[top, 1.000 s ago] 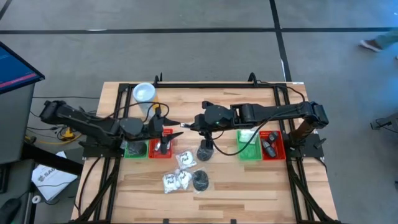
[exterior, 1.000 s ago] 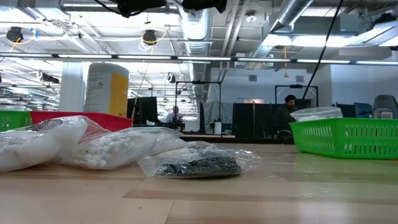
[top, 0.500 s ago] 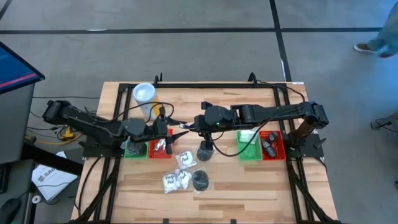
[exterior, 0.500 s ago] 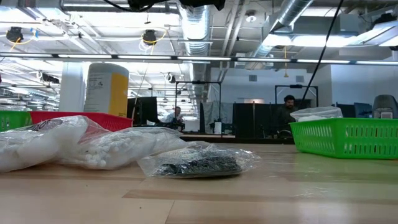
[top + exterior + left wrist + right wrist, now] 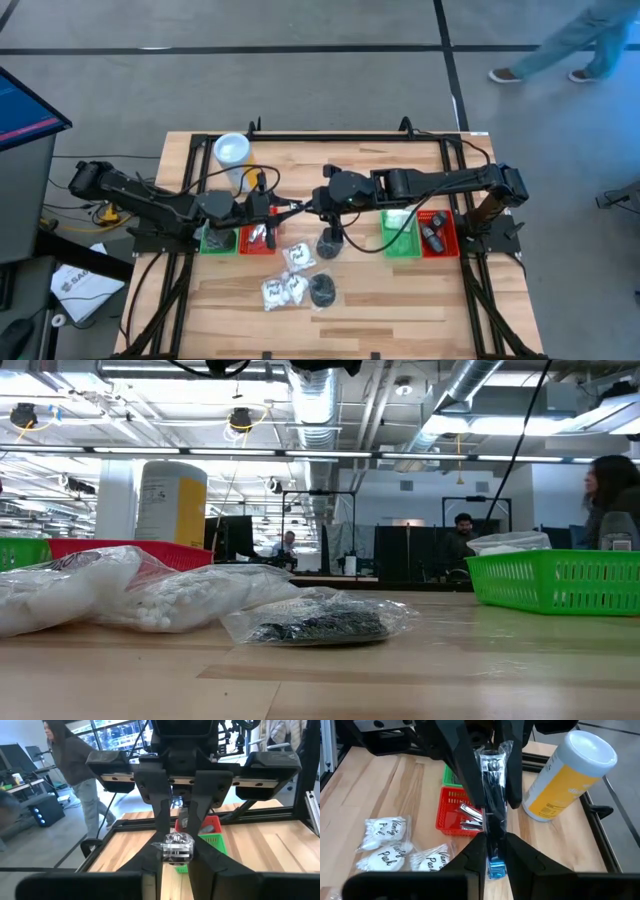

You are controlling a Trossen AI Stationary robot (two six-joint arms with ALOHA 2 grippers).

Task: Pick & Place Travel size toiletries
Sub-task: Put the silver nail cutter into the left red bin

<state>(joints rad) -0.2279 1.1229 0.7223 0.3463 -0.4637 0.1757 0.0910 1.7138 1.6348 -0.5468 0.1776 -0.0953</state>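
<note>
Lying near the bottom middle of the high view are white sachets (image 5: pixel 284 290) and a black bagged disc (image 5: pixel 323 291), loose on the wooden table (image 5: pixel 400 300). Higher up, at the centre, the left gripper (image 5: pixel 287 209) and the right gripper (image 5: pixel 308 206) meet tip to tip. Both pinch one clear-wrapped silvery tube (image 5: pixel 493 795) between them. Behind it sit a red tray (image 5: pixel 455 812) and a yellow cylinder (image 5: pixel 567 775).

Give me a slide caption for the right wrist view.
Both claws grip one clear-wrapped toiletry packet mid-handover above the red tray, beside the yellow cylinder.
</note>
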